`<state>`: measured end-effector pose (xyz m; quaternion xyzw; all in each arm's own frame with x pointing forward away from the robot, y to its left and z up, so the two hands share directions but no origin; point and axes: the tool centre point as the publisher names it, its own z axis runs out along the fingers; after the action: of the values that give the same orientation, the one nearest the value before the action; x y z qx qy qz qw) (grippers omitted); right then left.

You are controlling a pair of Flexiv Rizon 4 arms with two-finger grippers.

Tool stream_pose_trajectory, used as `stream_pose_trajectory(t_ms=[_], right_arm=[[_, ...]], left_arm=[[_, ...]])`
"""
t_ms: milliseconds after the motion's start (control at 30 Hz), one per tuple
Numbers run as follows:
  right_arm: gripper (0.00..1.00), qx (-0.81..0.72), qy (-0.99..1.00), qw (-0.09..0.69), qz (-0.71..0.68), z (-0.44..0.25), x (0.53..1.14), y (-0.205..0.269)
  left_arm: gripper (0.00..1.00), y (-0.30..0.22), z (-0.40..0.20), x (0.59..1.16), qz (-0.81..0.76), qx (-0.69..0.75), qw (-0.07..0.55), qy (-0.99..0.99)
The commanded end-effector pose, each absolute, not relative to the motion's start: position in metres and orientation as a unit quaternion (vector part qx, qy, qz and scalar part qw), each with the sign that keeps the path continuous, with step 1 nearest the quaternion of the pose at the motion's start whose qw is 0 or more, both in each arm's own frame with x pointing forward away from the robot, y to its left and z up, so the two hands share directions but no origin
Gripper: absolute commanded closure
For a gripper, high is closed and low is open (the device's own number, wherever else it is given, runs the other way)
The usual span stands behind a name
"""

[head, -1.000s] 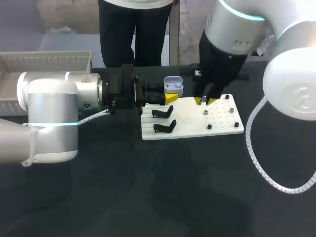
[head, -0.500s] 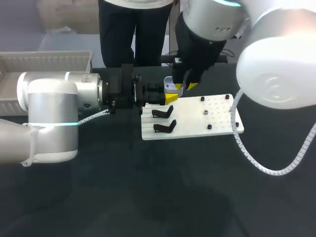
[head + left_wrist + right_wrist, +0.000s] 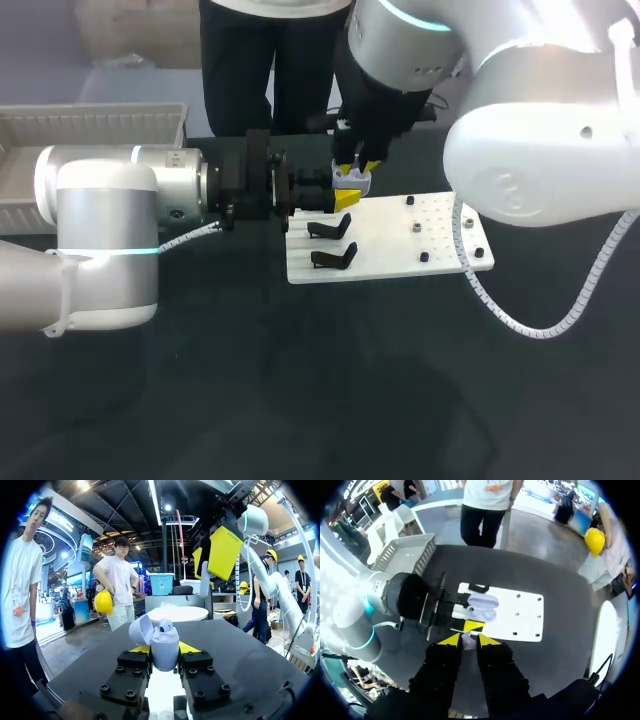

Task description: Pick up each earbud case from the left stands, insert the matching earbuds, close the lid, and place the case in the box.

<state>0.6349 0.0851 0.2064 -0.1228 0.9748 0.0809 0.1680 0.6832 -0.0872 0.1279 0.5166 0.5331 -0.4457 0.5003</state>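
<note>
My left gripper (image 3: 343,198) is shut on a pale lavender earbud case (image 3: 165,650), held level just beyond the white board (image 3: 390,245). The case's lid (image 3: 140,629) stands open and one white earbud (image 3: 166,626) sits in it. My right gripper (image 3: 357,167) hangs right above the open case (image 3: 350,180), shut on a small white earbud (image 3: 468,640) pinched between its yellow tips. In the right wrist view the case (image 3: 481,607) lies just ahead of that earbud. Two black stands (image 3: 331,229) (image 3: 335,258) on the board's left side are bare.
Several small dark pegs (image 3: 415,228) dot the right half of the board. A white slatted box (image 3: 95,125) stands at the table's far left, behind my left arm. The right arm's white coiled cable (image 3: 500,310) hangs beside the board's right edge.
My right arm has swung left from over the board's right half to just above the open case. The left arm and the case have kept still.
</note>
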Motion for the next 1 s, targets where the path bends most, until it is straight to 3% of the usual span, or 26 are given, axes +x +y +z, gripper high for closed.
stream_pose_trajectory(t_ms=[33, 1000], right_arm=[[1.0, -0.134, 0.973, 0.172, 0.081, 0.203, 0.639, 0.086], [1.0, -0.175, 0.968, 0.161, 0.082, 0.198, 0.653, 0.095]], left_arm=[[1.0, -0.088, 0.127, 0.681, -0.444, 0.515, 0.505, 0.532], [1.0, -0.088, 0.127, 0.681, -0.444, 0.515, 0.505, 0.532]])
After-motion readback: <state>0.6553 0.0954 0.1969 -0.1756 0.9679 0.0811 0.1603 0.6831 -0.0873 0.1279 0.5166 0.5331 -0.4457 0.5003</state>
